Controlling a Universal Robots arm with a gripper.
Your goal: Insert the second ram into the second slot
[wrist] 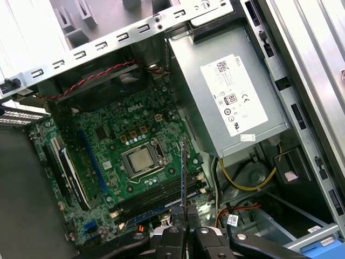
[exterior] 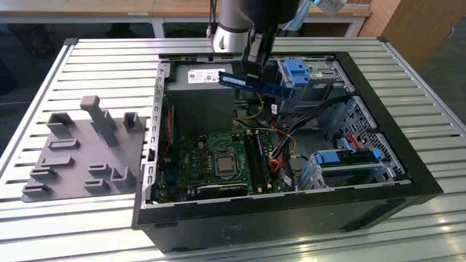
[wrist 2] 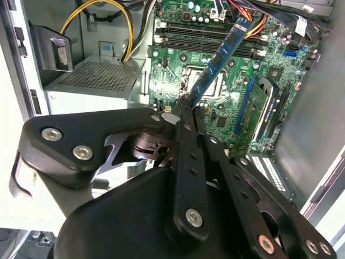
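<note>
My gripper (exterior: 252, 66) is shut on the second ram (exterior: 256, 85), a thin blue stick with a white label, held in the air above the open computer case (exterior: 378, 164). In the second wrist view the ram (wrist 2: 218, 59) slants out from the gripper (wrist 2: 186, 108) over the green motherboard (wrist 2: 269, 65). In the first wrist view the ram (wrist: 184, 172) shows edge-on, rising from the gripper (wrist: 184, 213) above the dark memory slots (wrist: 156, 195). These slots (exterior: 256, 155) lie well below the stick, beside the processor socket (exterior: 224, 164).
A grey power supply (exterior: 200, 98) fills the case's far corner. Blue drive-bay latches (exterior: 295, 71) (exterior: 339, 158) and loose cables (exterior: 291, 144) sit on the exterior view's right. A grey fixture tray (exterior: 80, 158) lies on the slatted table (exterior: 407, 65) to the left.
</note>
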